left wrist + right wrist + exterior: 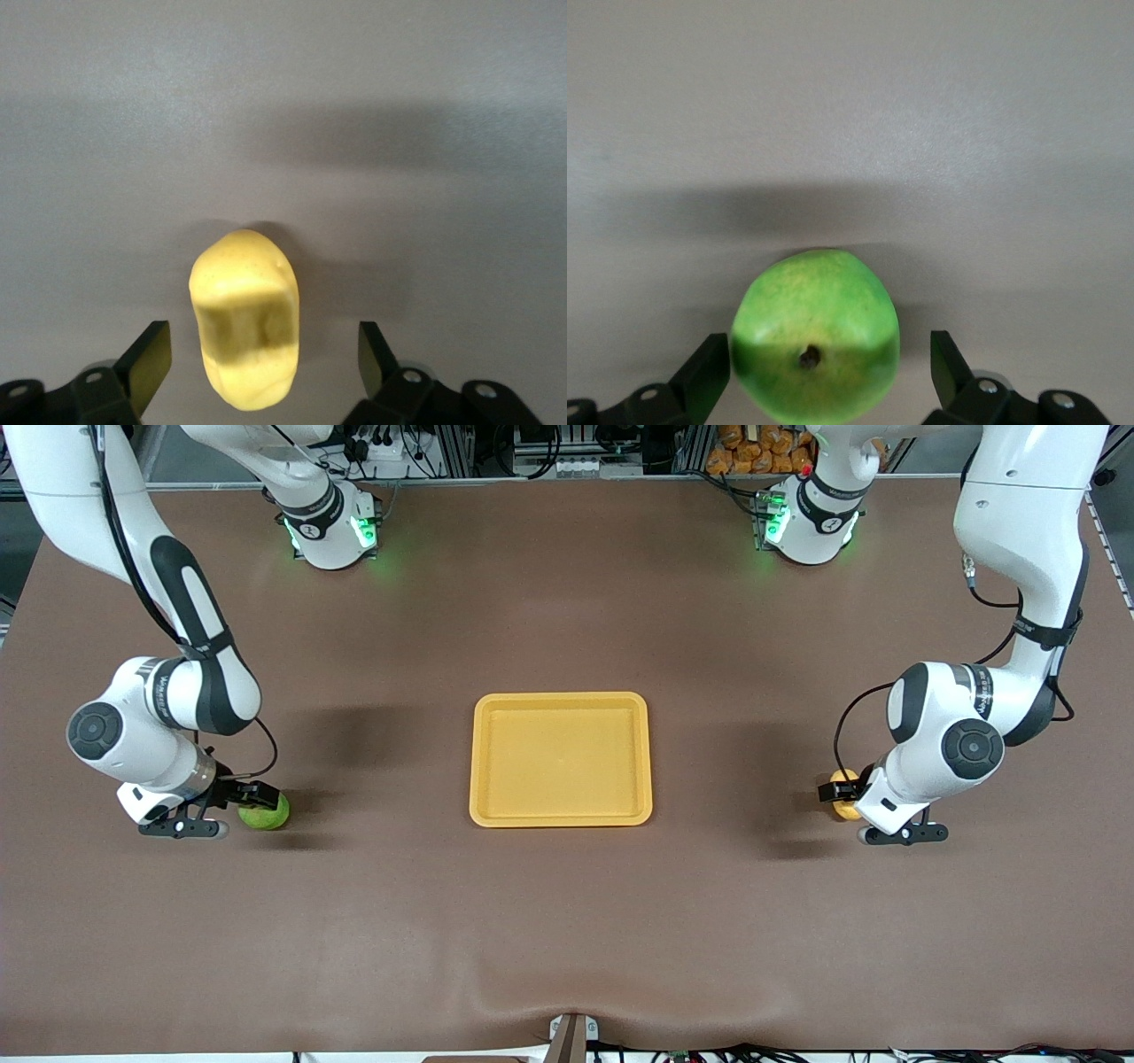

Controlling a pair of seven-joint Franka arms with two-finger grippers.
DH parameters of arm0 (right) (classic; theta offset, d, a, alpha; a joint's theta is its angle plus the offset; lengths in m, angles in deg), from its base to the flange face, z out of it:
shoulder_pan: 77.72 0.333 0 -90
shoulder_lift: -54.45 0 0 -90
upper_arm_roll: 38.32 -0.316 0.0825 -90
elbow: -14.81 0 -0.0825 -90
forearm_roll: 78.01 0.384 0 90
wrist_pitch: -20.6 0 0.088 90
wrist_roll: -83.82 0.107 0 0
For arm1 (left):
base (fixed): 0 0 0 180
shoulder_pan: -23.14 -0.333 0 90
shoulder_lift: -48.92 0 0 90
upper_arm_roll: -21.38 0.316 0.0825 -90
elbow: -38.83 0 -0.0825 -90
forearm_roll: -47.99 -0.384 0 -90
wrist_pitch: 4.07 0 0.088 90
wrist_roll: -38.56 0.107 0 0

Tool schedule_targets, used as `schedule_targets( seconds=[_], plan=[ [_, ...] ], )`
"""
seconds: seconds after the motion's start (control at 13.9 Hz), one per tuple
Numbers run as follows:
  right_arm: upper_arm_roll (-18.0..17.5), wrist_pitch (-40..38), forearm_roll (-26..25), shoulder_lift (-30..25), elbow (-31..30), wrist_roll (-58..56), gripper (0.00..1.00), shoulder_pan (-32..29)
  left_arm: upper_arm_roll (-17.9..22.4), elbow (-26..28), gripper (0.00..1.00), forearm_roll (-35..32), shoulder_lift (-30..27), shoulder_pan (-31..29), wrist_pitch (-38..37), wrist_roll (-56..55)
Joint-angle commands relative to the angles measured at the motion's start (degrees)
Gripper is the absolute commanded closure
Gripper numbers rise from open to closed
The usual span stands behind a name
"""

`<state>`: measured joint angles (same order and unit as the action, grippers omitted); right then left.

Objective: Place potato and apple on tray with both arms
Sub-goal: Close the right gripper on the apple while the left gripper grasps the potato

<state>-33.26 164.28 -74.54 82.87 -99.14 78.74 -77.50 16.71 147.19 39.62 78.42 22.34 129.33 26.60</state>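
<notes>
The yellow-orange tray (561, 759) lies empty at the middle of the table. The green apple (267, 814) rests on the table toward the right arm's end, stem dimple facing up in the right wrist view (815, 345). My right gripper (255, 801) is low and open around it (829, 370); one finger is very close to the apple, the other stands clear. The yellow potato (842, 794) rests on the table toward the left arm's end. My left gripper (840, 790) is low and open around the potato (245, 332), with a gap on each side (264, 359).
The brown table mat (567, 921) spreads wide between the tray and each fruit. The two arm bases (332, 527) (811, 522) stand at the table's edge farthest from the front camera, with cables and clutter past them.
</notes>
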Motion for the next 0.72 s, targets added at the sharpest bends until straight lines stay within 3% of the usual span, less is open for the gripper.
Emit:
schedule_targets(
  seconds=[0.0,0.07,0.29,0.65],
  plan=[
    [-0.1,0.7,0.0,1.0,0.0,0.1,0.73,-0.1,0.4,-0.3,0.08,-1.7,0.8,-0.2,0.8,-0.9],
    [-0.1,0.4,0.0,0.9,0.0,0.0,0.97,-0.1,0.5,-0.3,0.09,-1.7,1.2,-0.2,0.9,-0.9],
    [-0.1,-2.2,0.0,-0.6,0.3,-0.5,1.0,-0.1,0.6,-0.4,0.11,-2.0,1.8,-0.2,1.5,-0.9],
    [-0.1,-14.1,-0.1,-6.2,4.5,-1.3,1.0,0.7,1.2,-0.6,0.19,-2.8,2.8,-0.2,1.7,-0.9]
  ],
)
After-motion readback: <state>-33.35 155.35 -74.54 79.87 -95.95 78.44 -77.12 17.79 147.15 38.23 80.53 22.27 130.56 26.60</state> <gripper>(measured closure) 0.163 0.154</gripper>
